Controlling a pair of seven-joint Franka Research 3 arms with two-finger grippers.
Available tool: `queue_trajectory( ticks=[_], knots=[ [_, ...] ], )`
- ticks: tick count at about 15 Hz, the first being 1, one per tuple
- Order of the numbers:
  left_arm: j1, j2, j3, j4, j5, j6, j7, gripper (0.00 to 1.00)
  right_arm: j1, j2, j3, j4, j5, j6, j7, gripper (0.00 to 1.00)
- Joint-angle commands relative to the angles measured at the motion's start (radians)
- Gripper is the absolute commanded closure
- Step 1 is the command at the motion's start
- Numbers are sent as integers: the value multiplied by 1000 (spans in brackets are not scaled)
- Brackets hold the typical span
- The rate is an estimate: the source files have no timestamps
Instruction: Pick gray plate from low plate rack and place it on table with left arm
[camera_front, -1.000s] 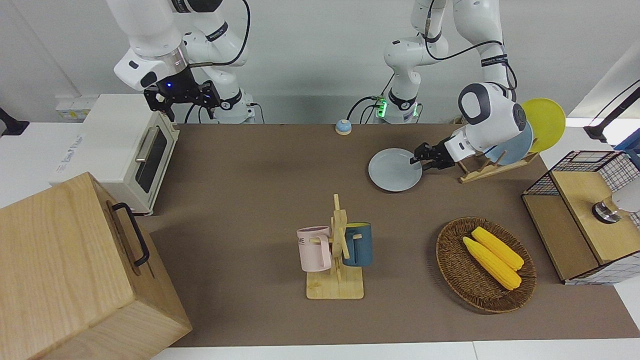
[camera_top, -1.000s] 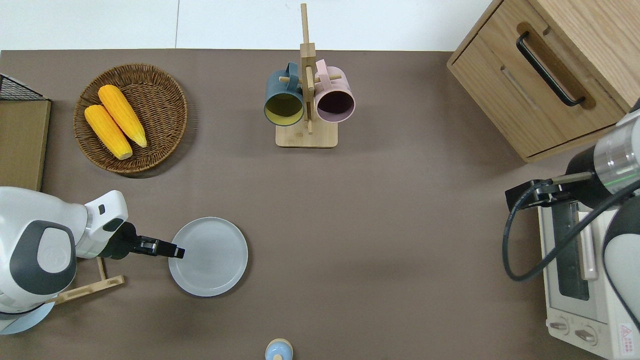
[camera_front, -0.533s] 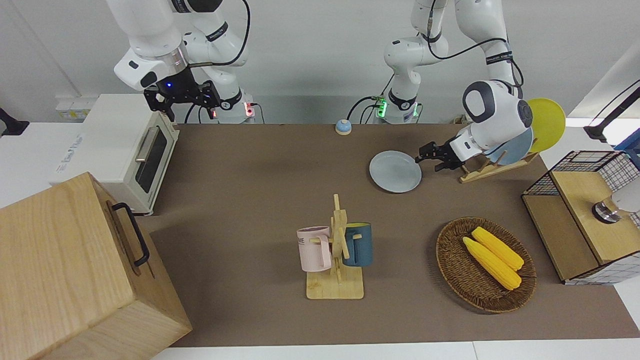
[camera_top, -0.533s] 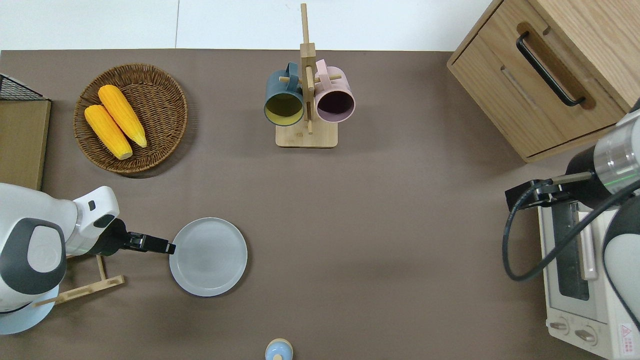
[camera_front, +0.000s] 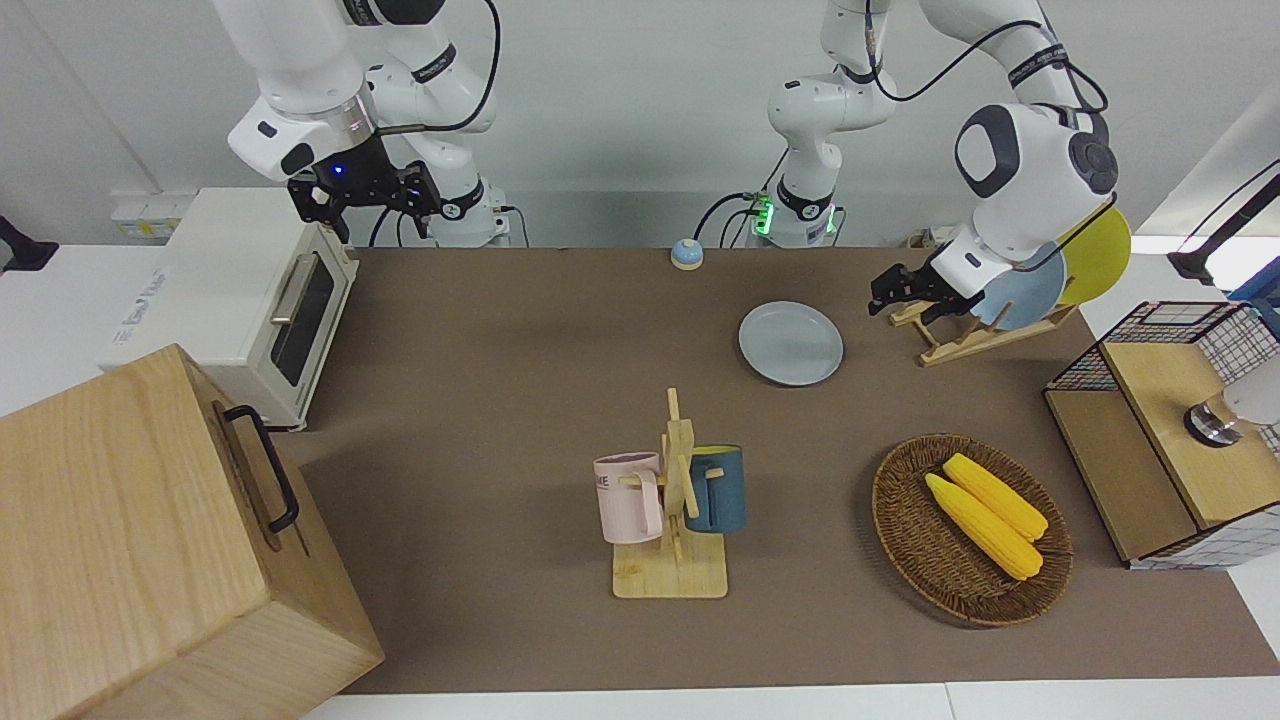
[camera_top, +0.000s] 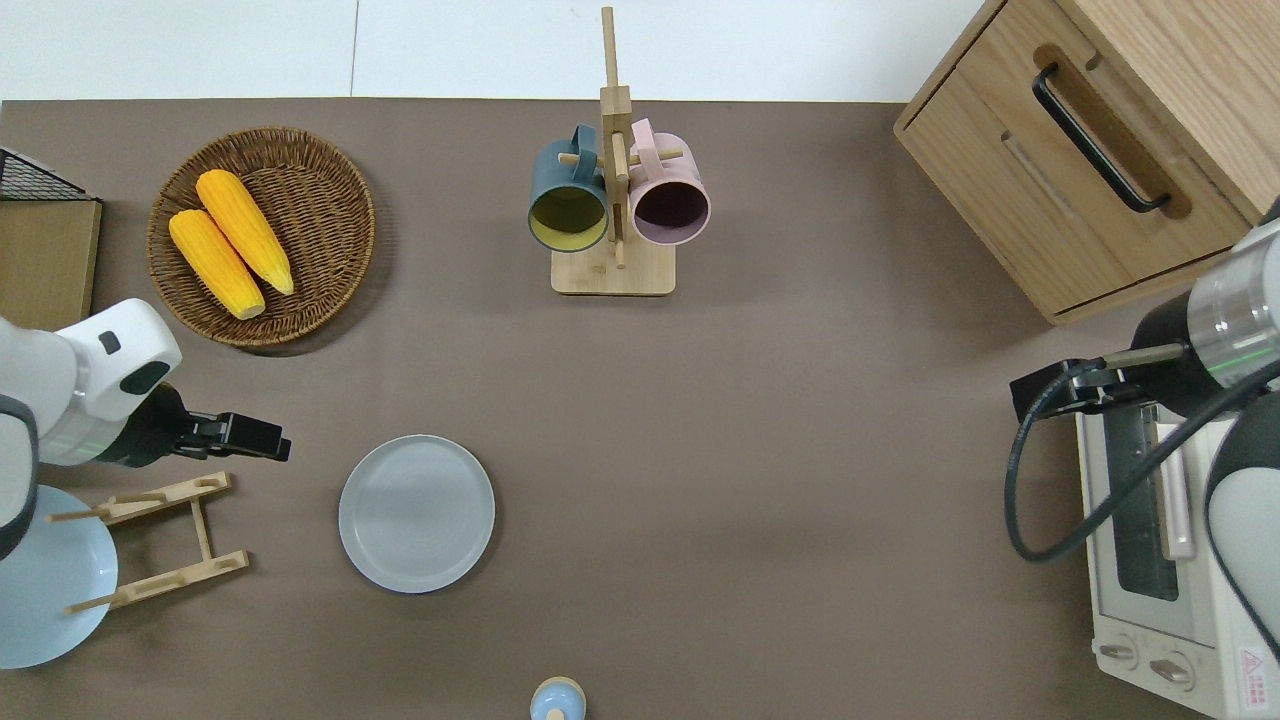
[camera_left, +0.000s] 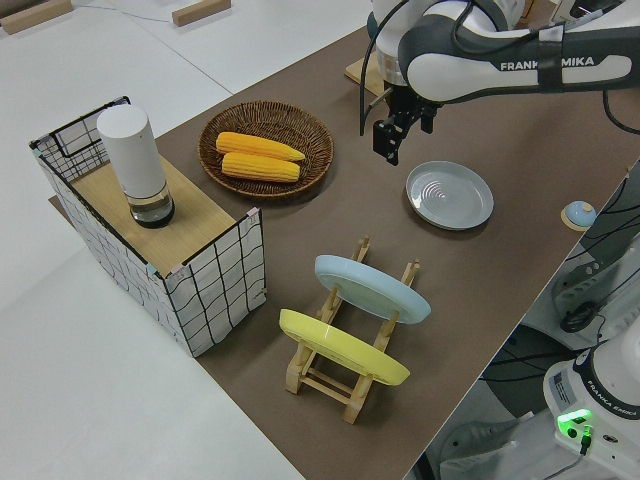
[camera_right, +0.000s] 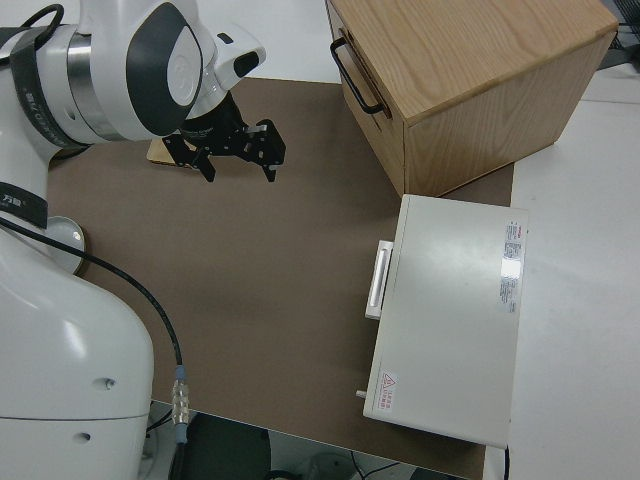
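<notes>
The gray plate (camera_front: 790, 343) lies flat on the table (camera_front: 520, 330), beside the low plate rack (camera_front: 960, 338) and toward the table's middle; it also shows in the overhead view (camera_top: 416, 513) and the left side view (camera_left: 449, 194). My left gripper (camera_top: 272, 446) is open, empty and raised. It is over bare table between the rack (camera_top: 160, 540) and the corn basket, clear of the plate. It also shows in the front view (camera_front: 884, 298) and the left side view (camera_left: 388, 142). The right arm is parked, its gripper (camera_right: 240, 168) open.
The rack holds a light-blue plate (camera_front: 1020, 295) and a yellow plate (camera_front: 1100, 250). A wicker basket (camera_front: 905, 540) with two corn cobs, a mug stand (camera_front: 672, 510), a wire crate (camera_front: 1170, 430), a toaster oven (camera_front: 240, 290), a wooden cabinet (camera_front: 150, 540) and a small blue bell (camera_front: 686, 254) stand around.
My left gripper has let go of the gray plate's rim, drawn back toward the rack and risen. The plate stays flat on the table. The right arm has not moved.
</notes>
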Motion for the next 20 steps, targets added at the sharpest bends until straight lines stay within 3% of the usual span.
queue_trajectory(
  ticks=[1,8,20],
  knots=[
    [-10,9,-24,144,98,-92,-96,11,-23,-2,21,7,-6,-11,12,17],
    [-10,22,-54,351,172,-229,-102,9,-23,-2,21,7,-6,-11,12,17],
    [-10,15,-54,374,170,-243,-122,9,-23,-2,20,7,-6,-11,12,17]
  ],
)
